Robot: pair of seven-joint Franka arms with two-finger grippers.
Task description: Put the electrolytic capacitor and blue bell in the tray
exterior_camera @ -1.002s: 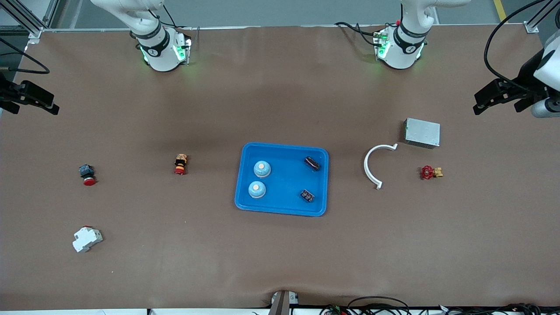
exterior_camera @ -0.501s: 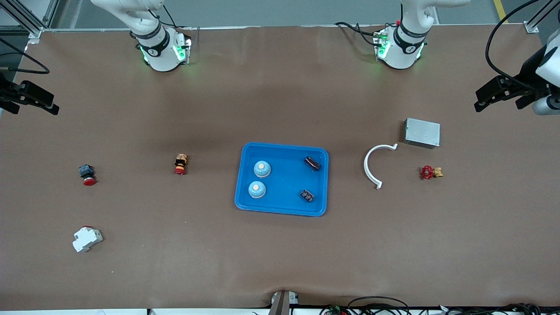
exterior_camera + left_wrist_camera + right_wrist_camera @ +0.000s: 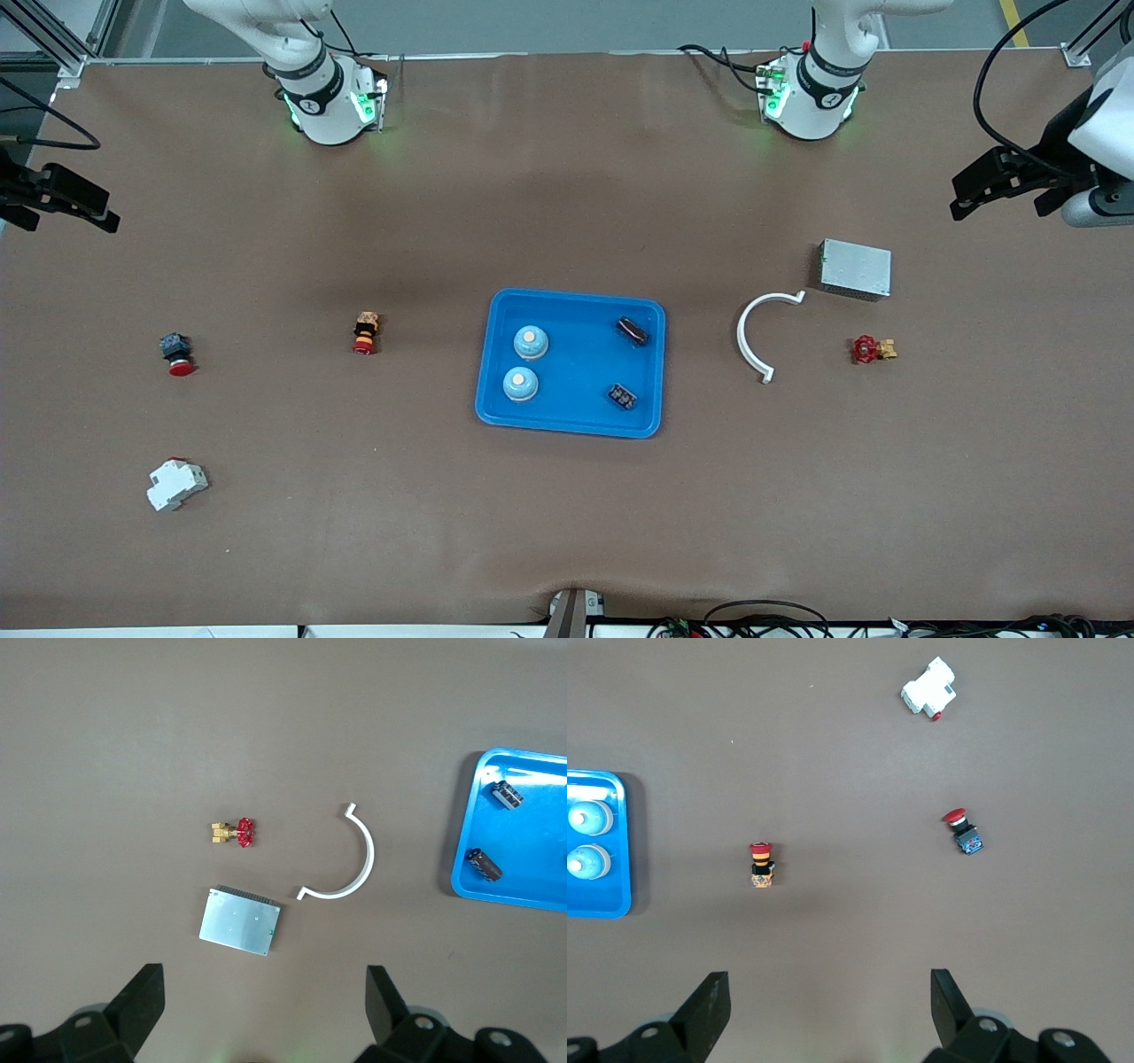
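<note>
The bright-blue tray [image 3: 576, 390] lies mid-table. In it sit two blue bells [image 3: 531, 342] [image 3: 520, 384] at the side toward the right arm's end, and two dark electrolytic capacitors [image 3: 632, 330] [image 3: 622, 396] at the side toward the left arm's end. My left gripper [image 3: 961, 199] hangs open and empty over the left arm's end of the table; its wrist view shows the tray's rim [image 3: 461, 873] and both capacitors [image 3: 507, 794] [image 3: 485, 864]. My right gripper [image 3: 97, 213] hangs open and empty over the right arm's end, its wrist view catching both bells [image 3: 589, 818] [image 3: 586, 863].
Toward the left arm's end lie a grey metal box [image 3: 855, 268], a white curved clip [image 3: 749, 337] and a red-handled brass valve [image 3: 872, 349]. Toward the right arm's end lie two red push-buttons [image 3: 364, 332] [image 3: 176, 353] and a white breaker [image 3: 176, 484].
The left gripper has drifted slightly toward the robots' bases along the table's end. The right arm and everything on the table have stayed put.
</note>
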